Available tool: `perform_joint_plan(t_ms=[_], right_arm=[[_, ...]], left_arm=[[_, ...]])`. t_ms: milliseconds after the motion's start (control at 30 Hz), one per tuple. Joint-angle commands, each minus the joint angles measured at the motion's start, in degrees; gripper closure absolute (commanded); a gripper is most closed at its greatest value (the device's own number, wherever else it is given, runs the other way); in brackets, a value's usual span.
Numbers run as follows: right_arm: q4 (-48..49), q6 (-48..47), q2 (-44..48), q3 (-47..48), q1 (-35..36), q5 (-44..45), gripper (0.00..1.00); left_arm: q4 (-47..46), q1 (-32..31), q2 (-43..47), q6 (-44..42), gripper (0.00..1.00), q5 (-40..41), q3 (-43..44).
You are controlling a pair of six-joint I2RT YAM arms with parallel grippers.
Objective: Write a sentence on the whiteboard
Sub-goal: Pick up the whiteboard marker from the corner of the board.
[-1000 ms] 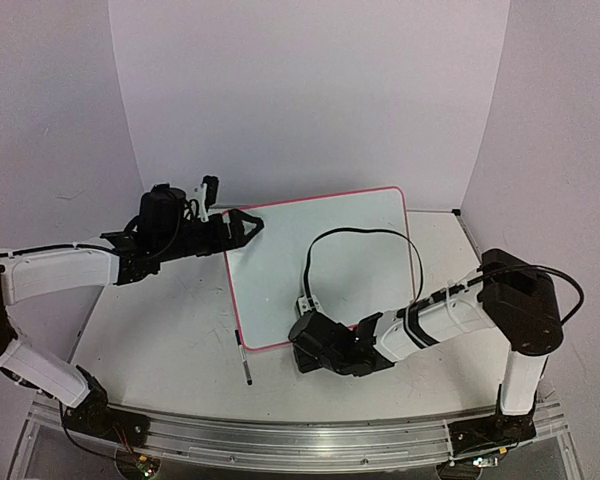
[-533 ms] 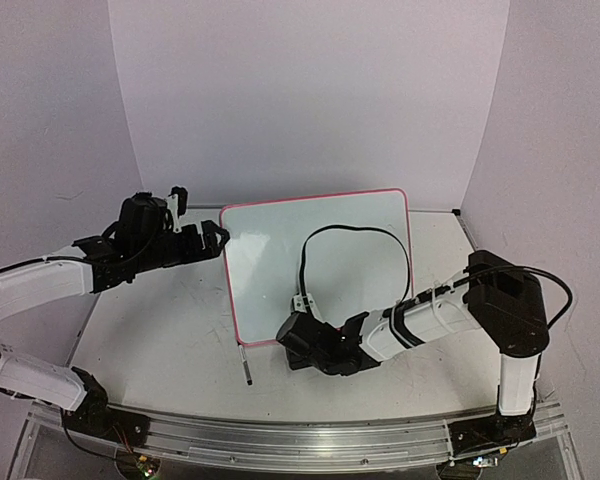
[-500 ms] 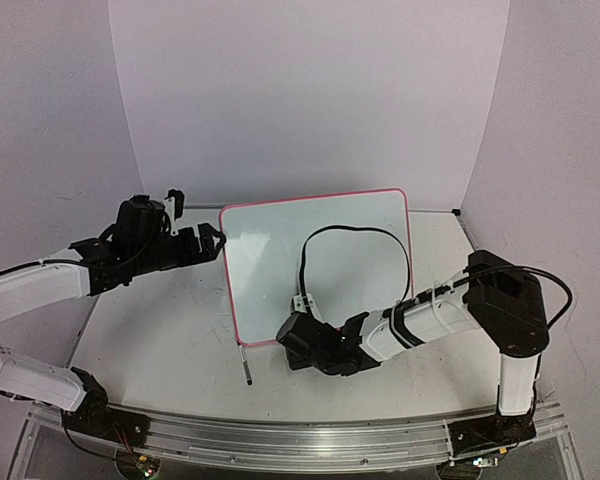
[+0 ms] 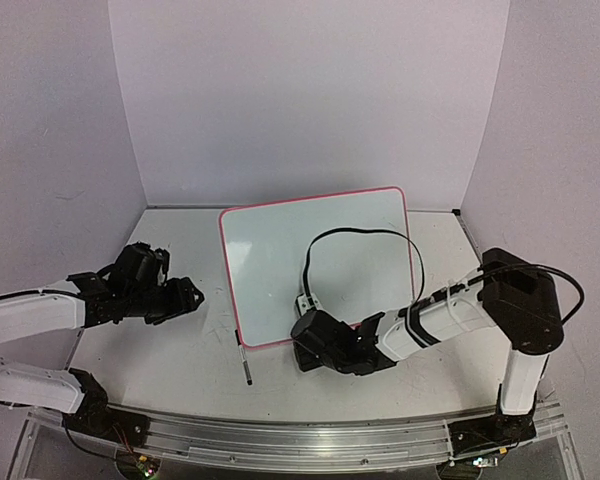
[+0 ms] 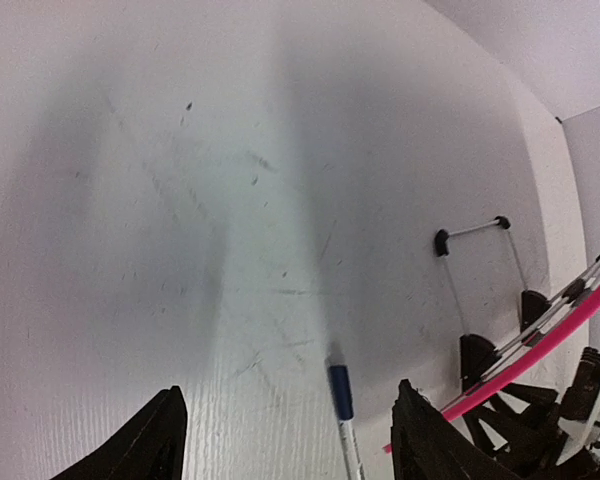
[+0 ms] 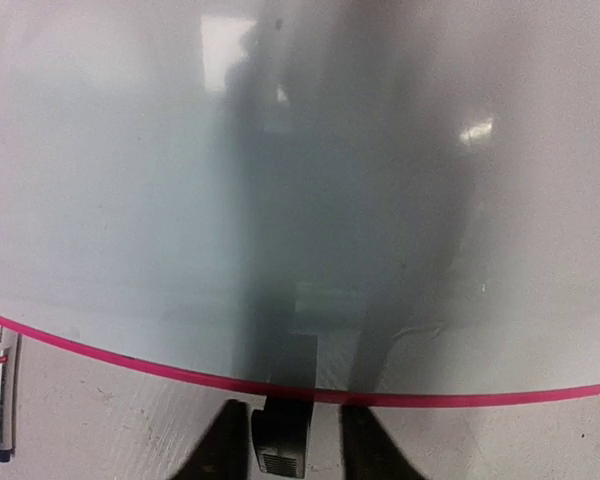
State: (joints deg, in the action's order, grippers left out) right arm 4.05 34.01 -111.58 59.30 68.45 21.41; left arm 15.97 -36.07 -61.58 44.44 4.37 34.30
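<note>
Only lettering in view: a small red mark on the grey barrel of the pen (image 6: 2, 395), too small to read. In the left wrist view, a blue end on a pale barrel (image 5: 342, 395).

In the middle of the tabletop (image 4: 170, 355), the whiteboard (image 4: 270, 265), turned a little so that its left side slants toward the near edge. Rectangular, with rounded corners and a thin pink-red rim (image 5: 540, 345). Plain glossy white across the face (image 6: 130, 200), carrying dull shadows and a bright reflection. Flat or slightly propped: cannot tell. Under the near rim, a black clip foot (image 6: 283, 440). Looped over the right half of the board, a black cable (image 4: 360, 232).

Pen (image 4: 245, 365) on the bare tabletop just off the board's near left corner, lengthwise toward the near edge, apart from both hands.

Left hand (image 4: 190, 296) low over the left part of the tabletop, near the board's left rim but clear of it. Released, fingers (image 5: 170, 420) spread wide, facing the pen and the board's corner (image 5: 287, 390).

Right hand (image 4: 310, 335) at the board's near rim, a finger (image 6: 225, 445) on either side of the clip foot (image 6: 295, 435). Not clenched on it, with a sliver of tabletop showing beside one finger.
</note>
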Motion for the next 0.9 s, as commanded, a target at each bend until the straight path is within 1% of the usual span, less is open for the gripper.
perform_joint_plan(t_ms=[0, 133, 200, 267, 300, 467, 567, 700, 867], right_arm=[[3.6, -4.4, 7.6, -2.4, -0.8, -3.0, 0.47], [1.5, -5.4, 10.8, -3.5, 2.4, -7.5, 0.3], [-0.4, -5.1, 10.1, -1.4, 4.3, -10.7, 0.21], [-1.9, -4.4, 7.8, 2.1, 6.3, -14.9, 0.16], [-2.6, -4.3, 6.2, 4.4, 7.2, -15.7, 0.15], [-9.3, -3.9, -2.3, 16.2, 8.8, -15.2, 0.15], [-12.4, -2.4, -6.5, 22.0, 9.1, -15.1, 0.18], [-20.2, -0.9, -13.7, 29.6, 9.2, -13.4, 0.28], [-23.8, -1.2, -17.8, 34.1, 9.6, -11.0, 0.37]], left_arm=[[0.9, -0.3, 2.1, 5.0, 0.28, -2.6, -2.0], [1.0, -0.3, 1.6, 4.6, 0.27, -1.1, -1.5], [0.9, -0.4, 1.2, 4.3, 0.27, -0.1, -1.0], [0.9, -0.4, 1.3, 4.2, 0.27, 1.1, -0.8], [0.9, -0.4, 1.7, 4.2, 0.26, 1.9, -0.7], [1.4, -0.4, 4.5, 3.8, 0.23, 2.9, -0.7], [1.7, -0.4, 6.1, 3.8, 0.23, 2.8, -1.0], [2.3, -0.4, 8.4, 3.5, 0.22, 2.8, -1.0], [3.0, -0.4, 10.6, 2.8, 0.21, 3.8, -0.9]])
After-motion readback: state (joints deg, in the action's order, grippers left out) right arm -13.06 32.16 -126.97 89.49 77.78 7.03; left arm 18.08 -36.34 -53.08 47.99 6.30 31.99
